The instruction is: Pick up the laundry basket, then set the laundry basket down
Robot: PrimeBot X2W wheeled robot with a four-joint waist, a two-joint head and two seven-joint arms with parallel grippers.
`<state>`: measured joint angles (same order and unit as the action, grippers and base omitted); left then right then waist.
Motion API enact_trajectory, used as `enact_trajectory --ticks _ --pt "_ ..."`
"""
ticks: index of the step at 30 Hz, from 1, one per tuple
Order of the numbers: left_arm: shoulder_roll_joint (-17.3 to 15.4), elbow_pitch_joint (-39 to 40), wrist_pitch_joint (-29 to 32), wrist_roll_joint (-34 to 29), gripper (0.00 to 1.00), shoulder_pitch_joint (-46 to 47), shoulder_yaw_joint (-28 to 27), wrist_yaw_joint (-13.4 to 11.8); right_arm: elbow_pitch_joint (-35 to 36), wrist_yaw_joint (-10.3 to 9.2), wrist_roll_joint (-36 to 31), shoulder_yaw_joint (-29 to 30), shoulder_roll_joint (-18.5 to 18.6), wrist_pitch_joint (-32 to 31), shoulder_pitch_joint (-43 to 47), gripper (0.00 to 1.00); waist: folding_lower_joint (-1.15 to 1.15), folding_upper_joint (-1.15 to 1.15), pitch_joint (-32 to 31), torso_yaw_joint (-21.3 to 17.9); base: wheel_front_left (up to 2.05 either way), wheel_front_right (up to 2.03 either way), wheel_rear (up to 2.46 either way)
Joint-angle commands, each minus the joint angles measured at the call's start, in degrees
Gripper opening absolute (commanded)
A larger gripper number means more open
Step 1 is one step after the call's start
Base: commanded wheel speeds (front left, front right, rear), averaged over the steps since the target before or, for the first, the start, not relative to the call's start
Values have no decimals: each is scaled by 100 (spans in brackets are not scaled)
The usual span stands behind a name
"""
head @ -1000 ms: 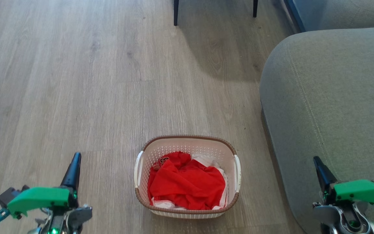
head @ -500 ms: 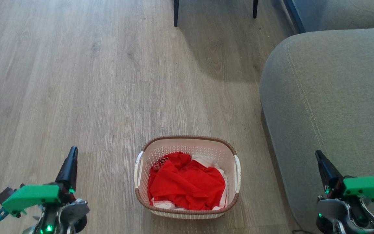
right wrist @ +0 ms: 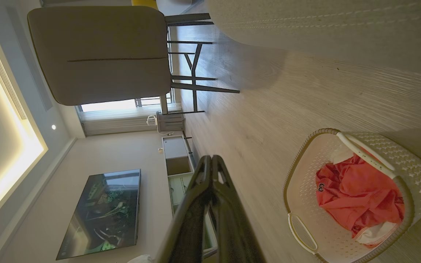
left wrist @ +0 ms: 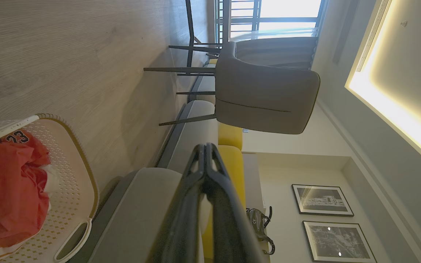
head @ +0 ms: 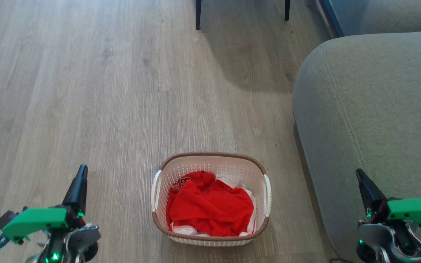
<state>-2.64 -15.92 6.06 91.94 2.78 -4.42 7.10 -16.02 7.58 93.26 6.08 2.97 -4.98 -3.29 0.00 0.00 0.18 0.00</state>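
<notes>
The laundry basket [head: 214, 163] sits on the wooden floor [head: 86, 91] between the two grippers. It holds a crumpled red garment [head: 210, 206] over some white cloth [head: 232, 179]. A grey sofa [head: 371, 109] stands near its right side (a strip of floor lies between them). The left gripper [head: 82, 168] and right gripper [head: 359, 172] hover apart from the handles, jaws pressed together, holding nothing. Dark chair legs [head: 198, 14] stand farther off.
</notes>
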Motion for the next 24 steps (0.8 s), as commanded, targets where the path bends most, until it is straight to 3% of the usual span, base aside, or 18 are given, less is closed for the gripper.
enact_trajectory --ticks 1,24 --pt "-24 186 43 22 0 341 -210 38 207 -9 -1 -86 85 -46 -277 0 0 0 0 0 0 0 0" --pt "-23 187 43 23 0 341 -210 38 205 -9 -31 -51 61 -74 -280 0 0 0 0 0 0 0 0"
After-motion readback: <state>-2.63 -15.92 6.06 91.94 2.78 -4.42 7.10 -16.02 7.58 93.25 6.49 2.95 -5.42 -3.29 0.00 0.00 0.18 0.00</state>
